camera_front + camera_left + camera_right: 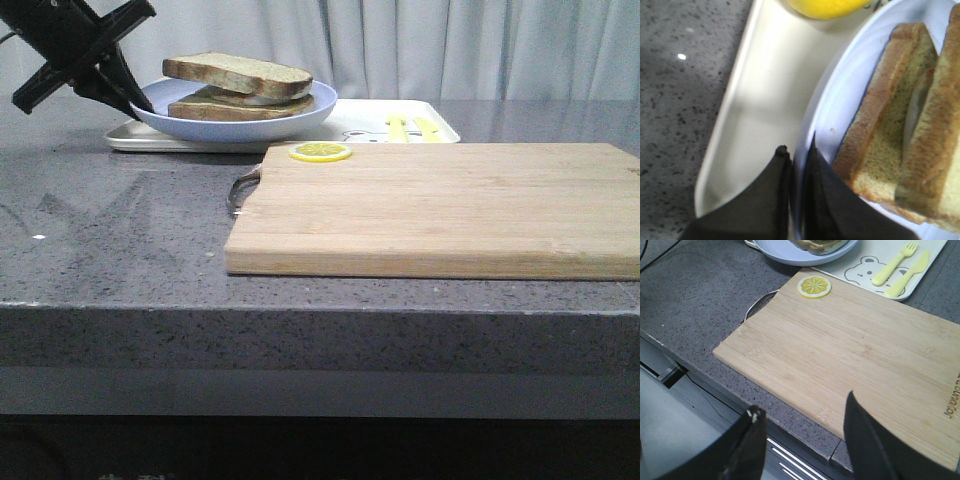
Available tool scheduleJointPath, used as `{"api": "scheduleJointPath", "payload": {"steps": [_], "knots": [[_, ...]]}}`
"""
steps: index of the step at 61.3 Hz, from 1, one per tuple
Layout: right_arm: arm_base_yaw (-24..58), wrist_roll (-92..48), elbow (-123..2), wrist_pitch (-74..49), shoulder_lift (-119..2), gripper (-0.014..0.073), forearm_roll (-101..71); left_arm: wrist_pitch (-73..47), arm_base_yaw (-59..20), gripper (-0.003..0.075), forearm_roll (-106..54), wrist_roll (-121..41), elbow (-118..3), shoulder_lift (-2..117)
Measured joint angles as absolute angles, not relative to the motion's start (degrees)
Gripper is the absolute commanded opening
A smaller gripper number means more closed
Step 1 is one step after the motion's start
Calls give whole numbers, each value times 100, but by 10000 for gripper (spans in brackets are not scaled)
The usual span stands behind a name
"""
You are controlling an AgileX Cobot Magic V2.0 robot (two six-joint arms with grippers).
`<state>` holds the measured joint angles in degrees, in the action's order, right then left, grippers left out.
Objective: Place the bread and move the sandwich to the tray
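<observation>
The sandwich (240, 104) lies on a round light-blue plate (300, 114), with the bread (238, 72) stacked on top as its upper slice. A strip of white egg shows between the slices. The plate is over the left part of the white tray (375, 124); whether it rests on the tray I cannot tell. My left gripper (140, 103) is shut on the plate's left rim. In the left wrist view the gripper (797, 145) pinches the plate's rim (840, 95), one finger inside and one outside, beside the sandwich (885, 135) and above the tray (765, 90). My right gripper (804, 405) is open and holds nothing, above the table's front edge.
A wooden cutting board (440, 205) with a metal handle lies in front of the tray, a lemon slice (321, 152) at its far left corner. The right wrist view shows the board (855, 350), the lemon slice (814, 286) and the yellow fork and knife on the tray.
</observation>
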<state>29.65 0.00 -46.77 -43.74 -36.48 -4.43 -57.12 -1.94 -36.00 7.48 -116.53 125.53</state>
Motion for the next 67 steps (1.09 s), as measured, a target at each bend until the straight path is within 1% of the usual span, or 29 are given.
{"api": "scheduleJointPath", "payload": {"steps": [8, 10, 13, 27, 41, 55, 62, 67], "knots": [[2965, 0, -4677, -4374, -3648, 383, -443, -5680, -194, 309, -3739, 761, -11690, 12553], [2965, 0, -4677, -4374, -3648, 383, -443, -5680, -194, 349, -3755, 761, -11704, 12553], [2965, 0, -4677, -4374, -3648, 383, -443, -5667, -194, 373, -3779, 770, -11703, 12553], [2965, 0, -4677, -4374, -3648, 383, -443, -5741, -194, 365, -3824, 690, -11703, 12523], [2965, 0, -4677, -4374, -3648, 383, -443, -6113, -194, 365, -3780, 71, -11703, 12136], [2965, 0, -4677, -4374, -3648, 383, -443, -6391, -260, 365, -3245, -297, -11605, 11229], [2965, 0, -4677, -4374, -3648, 383, -443, -6248, -413, 365, -2741, -409, -11201, 10556], [2965, 0, -4677, -4374, -3648, 383, -443, -5984, -549, 365, -2459, -470, -10679, 9939]]}}
